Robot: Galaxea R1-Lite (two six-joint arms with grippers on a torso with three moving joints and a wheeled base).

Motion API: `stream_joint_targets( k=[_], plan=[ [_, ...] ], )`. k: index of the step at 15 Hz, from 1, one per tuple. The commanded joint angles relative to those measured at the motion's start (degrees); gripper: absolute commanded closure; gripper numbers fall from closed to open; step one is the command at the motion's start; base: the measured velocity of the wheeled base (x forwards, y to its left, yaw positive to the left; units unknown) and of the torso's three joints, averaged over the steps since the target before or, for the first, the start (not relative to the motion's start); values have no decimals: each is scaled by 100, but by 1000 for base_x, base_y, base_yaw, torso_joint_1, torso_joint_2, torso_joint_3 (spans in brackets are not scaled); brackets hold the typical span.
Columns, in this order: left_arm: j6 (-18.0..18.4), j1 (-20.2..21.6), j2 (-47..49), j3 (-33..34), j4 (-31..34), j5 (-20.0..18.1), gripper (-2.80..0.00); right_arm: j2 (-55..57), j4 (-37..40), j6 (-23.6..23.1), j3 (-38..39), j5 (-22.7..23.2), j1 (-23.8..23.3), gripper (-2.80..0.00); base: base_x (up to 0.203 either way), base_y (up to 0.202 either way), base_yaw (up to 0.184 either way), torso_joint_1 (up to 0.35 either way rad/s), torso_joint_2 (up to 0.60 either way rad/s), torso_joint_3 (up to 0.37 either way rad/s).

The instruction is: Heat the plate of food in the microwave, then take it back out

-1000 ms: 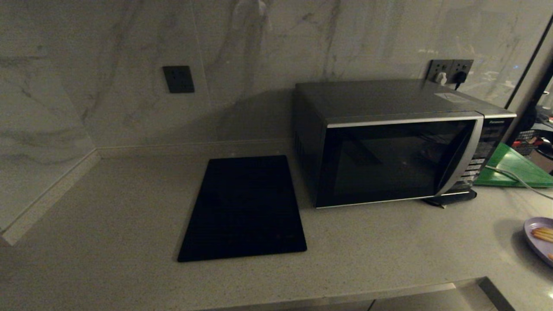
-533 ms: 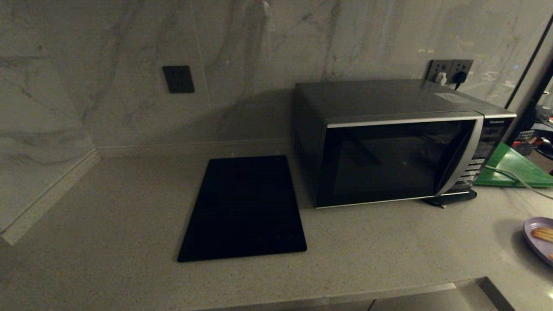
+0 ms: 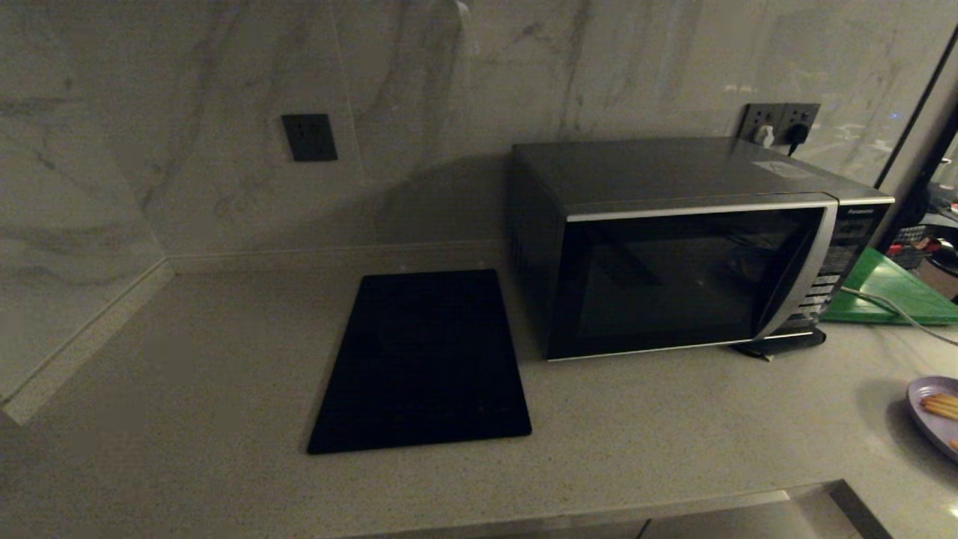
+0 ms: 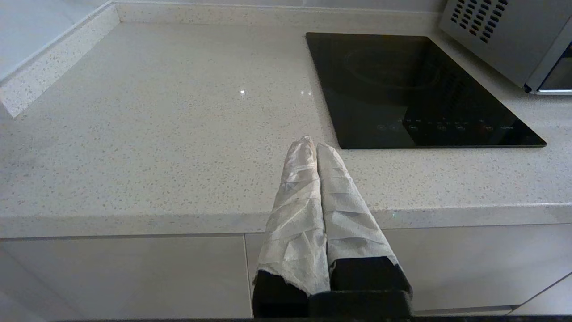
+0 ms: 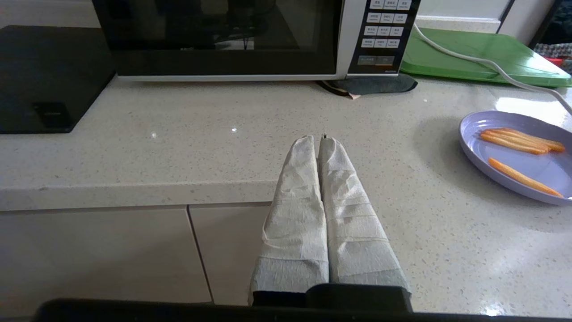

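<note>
Bench (image 5: 134, 152): speckled stone, polished. Microwave (image 3: 673, 247): brushed grey metal casing, glossy dark glass door. Black panel (image 4: 415, 89): glossy glass. Plate of food (image 5: 514, 156): smooth, glossy. Both end effectors' fingers (image 5: 313, 214) (image 4: 313, 201): wrapped in crinkled white tape.

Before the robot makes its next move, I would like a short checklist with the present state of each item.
1. Microwave door must be open for loading: not ok, it is closed.
2. Plate of food is on the counter and free to lift: ok; it lies to the right of the microwave with nothing on or against it.
3. Right gripper is empty: ok; jaws shut, holding nothing, near the counter's front edge.
4. Left gripper is empty: ok; jaws shut, near the counter's front edge beside the black panel.
5. White cable is clear of the plate: ok; it crosses the green board behind it.
6. Microwave inside is free: cannot tell.
</note>
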Motion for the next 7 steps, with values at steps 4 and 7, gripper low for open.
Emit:
stream_joint_targets(
  k=[4,7],
  plan=[
    [-3,0,9,0,-2,2,0,2,5,9,18,17,9,0,0,0,0,0,0,0],
    [-3,1,9,0,-2,2,0,2,5,112,18,8,1,0,0,0,0,0,0,0]
  ],
)
